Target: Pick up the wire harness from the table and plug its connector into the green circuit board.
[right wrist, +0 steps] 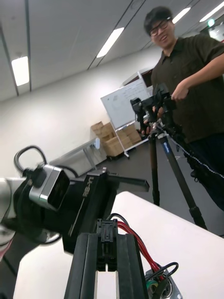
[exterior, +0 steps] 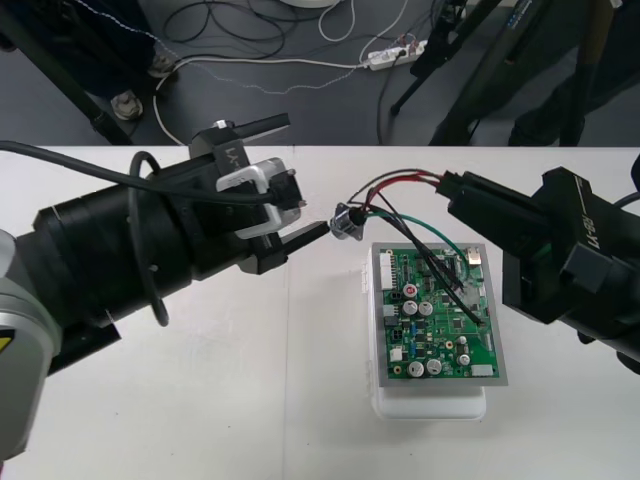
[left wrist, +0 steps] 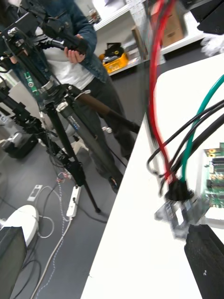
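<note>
My right gripper (exterior: 452, 186) is shut on the harness's black plug (right wrist: 106, 237), held just behind the far edge of the green circuit board (exterior: 436, 314) on its white base (exterior: 430, 403). Red and black wires (exterior: 400, 182) arc from the plug to the round metal socket (exterior: 347, 222), which hangs left of the board. My left gripper (exterior: 307, 176) is open, with its lower finger (exterior: 305, 236) right beside the socket; I cannot tell whether they touch. From the left wrist, the socket (left wrist: 179, 205) sits just past that finger (left wrist: 205, 257). The right wrist view has the left gripper (right wrist: 88, 196) close behind the plug.
The table's far edge (exterior: 330, 148) runs just behind both grippers, with dark floor, cables and a power strip (exterior: 392, 55) beyond it. Pale tabletop (exterior: 260, 400) stretches left of the board and toward the front.
</note>
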Controlling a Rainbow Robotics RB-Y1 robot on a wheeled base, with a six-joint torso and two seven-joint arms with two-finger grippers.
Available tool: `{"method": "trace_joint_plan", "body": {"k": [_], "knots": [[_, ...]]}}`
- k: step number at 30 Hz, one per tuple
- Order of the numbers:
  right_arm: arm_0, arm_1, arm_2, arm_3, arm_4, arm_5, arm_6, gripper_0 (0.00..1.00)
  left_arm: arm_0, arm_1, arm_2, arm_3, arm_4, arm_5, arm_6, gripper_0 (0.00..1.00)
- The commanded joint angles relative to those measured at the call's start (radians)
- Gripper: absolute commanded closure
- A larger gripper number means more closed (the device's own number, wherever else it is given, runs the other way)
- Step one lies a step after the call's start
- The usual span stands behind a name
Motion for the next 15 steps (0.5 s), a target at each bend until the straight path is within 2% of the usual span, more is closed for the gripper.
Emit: {"method": "trace_joint_plan", "body": {"k": [1, 8, 12, 15], "knots": [[0.016, -0.019, -0.091, 0.003, -0.06, -0.11, -0.031, 1.0, 0.012, 0.134, 0.094, -0.018, 0.156, 0.063, 0.009, 0.0], [-0.024, -0.044, -0.1, 0.044, -0.08, -0.233, -0.031, 1.0, 0.0, 0.266, 0.167, -0.018, 0.361, 0.063, 0.027, 0.0], [-0.047, -0.044, -0.089, 0.064, -0.081, -0.287, -0.034, 1.0, -0.025, 0.306, 0.19, -0.015, 0.437, 0.052, 0.043, 0.0], [-0.065, -0.045, -0.052, 0.092, -0.085, -0.32, -0.033, 1.0, -0.066, 0.309, 0.218, 0.018, 0.527, -0.014, 0.101, 0.0]]}}
